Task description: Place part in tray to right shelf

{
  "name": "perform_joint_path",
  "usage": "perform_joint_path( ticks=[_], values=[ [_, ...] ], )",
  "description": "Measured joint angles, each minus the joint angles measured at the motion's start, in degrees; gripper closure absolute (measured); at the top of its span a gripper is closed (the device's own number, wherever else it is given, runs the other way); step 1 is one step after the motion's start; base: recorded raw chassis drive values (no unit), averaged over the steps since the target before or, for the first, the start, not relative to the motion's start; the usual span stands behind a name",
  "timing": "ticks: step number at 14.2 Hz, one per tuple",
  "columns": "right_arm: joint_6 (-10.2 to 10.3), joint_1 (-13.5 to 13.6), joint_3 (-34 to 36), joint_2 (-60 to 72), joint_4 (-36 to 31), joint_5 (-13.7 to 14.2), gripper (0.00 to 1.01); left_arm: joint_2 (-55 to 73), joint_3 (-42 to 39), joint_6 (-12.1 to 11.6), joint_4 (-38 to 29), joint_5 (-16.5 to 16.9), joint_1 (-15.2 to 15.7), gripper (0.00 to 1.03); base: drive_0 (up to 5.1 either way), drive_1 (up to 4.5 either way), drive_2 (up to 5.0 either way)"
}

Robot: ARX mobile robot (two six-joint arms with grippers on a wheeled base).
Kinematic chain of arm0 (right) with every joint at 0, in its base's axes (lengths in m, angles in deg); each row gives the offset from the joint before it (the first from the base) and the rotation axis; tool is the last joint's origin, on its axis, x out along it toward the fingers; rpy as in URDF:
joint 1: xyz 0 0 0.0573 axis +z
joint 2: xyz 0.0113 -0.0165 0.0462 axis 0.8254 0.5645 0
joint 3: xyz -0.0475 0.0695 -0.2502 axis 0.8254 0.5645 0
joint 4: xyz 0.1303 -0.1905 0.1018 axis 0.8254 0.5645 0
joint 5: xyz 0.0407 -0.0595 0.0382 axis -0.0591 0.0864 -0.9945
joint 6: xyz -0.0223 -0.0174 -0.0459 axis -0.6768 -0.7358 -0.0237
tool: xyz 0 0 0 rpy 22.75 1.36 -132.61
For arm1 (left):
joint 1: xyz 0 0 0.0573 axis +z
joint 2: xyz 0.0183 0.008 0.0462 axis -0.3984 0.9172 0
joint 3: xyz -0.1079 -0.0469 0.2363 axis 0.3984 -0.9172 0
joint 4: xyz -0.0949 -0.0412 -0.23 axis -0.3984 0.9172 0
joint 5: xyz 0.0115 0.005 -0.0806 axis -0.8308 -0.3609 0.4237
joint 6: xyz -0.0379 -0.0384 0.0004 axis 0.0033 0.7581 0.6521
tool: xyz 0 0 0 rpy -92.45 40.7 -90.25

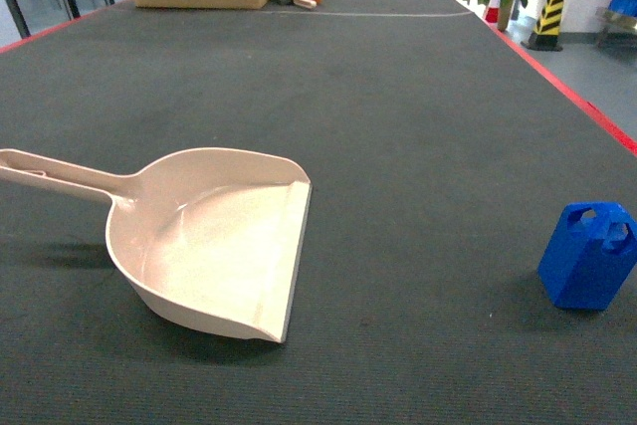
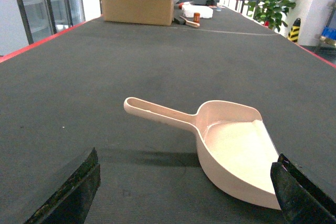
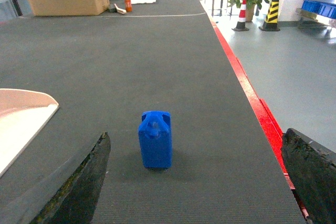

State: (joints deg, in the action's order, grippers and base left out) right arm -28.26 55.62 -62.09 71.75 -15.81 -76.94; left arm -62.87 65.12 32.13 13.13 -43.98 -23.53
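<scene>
Dark felt desk [image 1: 398,126] carries the tray [image 1: 219,246] near its left edge and the part [image 1: 589,256] upright by its right edge, well apart. Left pincer [image 2: 184,195] and right pincer [image 3: 199,182] both gape wide, holding nothing.

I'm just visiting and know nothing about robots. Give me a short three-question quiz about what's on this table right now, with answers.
1. True or false: the blue part already lies inside the tray.
2. In the head view, on which side of the tray does the part stand?
A. left
B. right
C. on its handle
3. Fill in: both the left hand and the right hand are ____, holding nothing.

Key
1. False: it stands apart on the dark table.
2. B
3. open
</scene>
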Motion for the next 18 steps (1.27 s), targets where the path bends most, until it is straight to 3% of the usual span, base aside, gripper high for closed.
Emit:
perform_joint_path(
  ticks=[18],
  values=[
    [0.02, 0.0, 0.0, 0.0, -0.02, 0.0, 0.03, 0.0, -0.02, 0.0, 0.0, 0.0, 0.0, 0.05, 0.0, 0.0, 0.0]
  ],
)
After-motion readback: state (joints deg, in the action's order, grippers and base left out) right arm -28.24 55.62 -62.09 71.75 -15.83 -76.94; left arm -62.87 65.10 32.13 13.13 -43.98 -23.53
